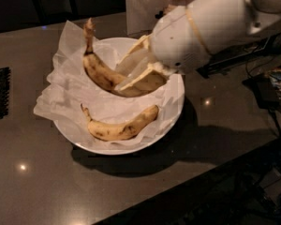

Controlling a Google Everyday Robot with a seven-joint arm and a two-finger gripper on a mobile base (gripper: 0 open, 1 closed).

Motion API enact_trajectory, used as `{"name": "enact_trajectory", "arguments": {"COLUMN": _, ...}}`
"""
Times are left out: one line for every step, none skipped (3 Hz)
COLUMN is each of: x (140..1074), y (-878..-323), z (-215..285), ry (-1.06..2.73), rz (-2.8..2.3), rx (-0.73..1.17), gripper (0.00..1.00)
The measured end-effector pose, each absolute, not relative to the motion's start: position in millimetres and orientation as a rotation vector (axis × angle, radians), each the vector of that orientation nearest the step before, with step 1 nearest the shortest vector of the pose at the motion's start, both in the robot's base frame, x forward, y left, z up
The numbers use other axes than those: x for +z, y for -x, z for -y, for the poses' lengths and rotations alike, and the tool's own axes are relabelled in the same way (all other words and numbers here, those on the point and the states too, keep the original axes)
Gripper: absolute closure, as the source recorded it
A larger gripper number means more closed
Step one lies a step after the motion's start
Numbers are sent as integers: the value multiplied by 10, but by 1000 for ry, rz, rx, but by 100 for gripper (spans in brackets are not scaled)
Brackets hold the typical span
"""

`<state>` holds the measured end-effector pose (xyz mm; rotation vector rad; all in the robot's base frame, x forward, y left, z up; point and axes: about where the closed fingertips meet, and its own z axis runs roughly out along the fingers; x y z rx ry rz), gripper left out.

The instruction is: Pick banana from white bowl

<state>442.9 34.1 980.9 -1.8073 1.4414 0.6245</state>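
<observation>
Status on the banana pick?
Gripper shut on banana, over white bowl. Banana tilted stem-up, appears off the paper. Second banana lies at bowl front, apart; nothing in the way.

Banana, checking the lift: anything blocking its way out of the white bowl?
Nothing visible. The gripper, over the white bowl, holds the banana; the other banana lies apart, near the front rim.

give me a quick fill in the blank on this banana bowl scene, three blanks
1. The gripper is shut on the banana, whose long stem points ____.
2. The white bowl is lined with crumpled ____.
3. A second banana lies in the bowl, free of the gripper, its stem toward the picture's ____.

Missing words: up; paper; left
</observation>
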Motion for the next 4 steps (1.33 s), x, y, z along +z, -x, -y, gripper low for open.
{"name": "enact_trajectory", "arguments": {"x": 10219, "y": -4249, "z": -196, "ry": 1695, "rz": -1265, "rx": 643, "gripper": 100}}
{"name": "enact_trajectory", "arguments": {"x": 10518, "y": -4059, "z": -154, "ry": 1641, "rz": -1049, "rx": 697, "gripper": 100}}
{"name": "enact_trajectory", "arguments": {"x": 10579, "y": -4024, "z": -179, "ry": 1661, "rz": -968, "rx": 652, "gripper": 100}}
{"name": "enact_trajectory", "arguments": {"x": 10579, "y": -4025, "z": -179, "ry": 1661, "rz": -968, "rx": 652, "gripper": 100}}
